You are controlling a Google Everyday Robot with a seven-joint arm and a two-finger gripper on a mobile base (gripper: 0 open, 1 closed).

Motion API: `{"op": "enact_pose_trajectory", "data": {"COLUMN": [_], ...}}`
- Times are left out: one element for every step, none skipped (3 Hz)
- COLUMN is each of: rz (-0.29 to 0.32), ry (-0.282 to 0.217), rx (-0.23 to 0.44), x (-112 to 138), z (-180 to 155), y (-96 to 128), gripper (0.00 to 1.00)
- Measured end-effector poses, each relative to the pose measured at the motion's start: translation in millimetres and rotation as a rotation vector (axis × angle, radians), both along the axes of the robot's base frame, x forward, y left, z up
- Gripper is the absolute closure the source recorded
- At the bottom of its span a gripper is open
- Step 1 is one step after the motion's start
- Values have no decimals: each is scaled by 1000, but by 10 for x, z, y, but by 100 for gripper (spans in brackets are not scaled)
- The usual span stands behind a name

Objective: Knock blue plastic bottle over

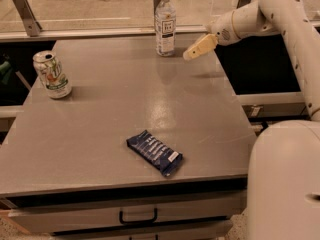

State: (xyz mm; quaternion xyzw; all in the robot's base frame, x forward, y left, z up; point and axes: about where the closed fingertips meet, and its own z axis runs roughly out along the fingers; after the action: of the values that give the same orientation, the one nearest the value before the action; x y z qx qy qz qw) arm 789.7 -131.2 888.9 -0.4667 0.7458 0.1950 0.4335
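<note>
The bottle (165,24) stands upright near the far edge of the counter (125,109), just left of the hand (190,54) and not touching it. It is slim and of clear plastic, with a white cap and a white label bearing dark print. The hand hangs low over the counter's far right part, its tip pointing toward the bottle's lower half across a small gap.
</note>
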Motion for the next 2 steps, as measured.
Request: {"op": "enact_pose_trajectory", "data": {"rz": [-63,-68], "ry": [44,66], "rx": [106,112], "x": [145,134], "z": [190,152], "y": [200,227], "gripper": [0,0]}}
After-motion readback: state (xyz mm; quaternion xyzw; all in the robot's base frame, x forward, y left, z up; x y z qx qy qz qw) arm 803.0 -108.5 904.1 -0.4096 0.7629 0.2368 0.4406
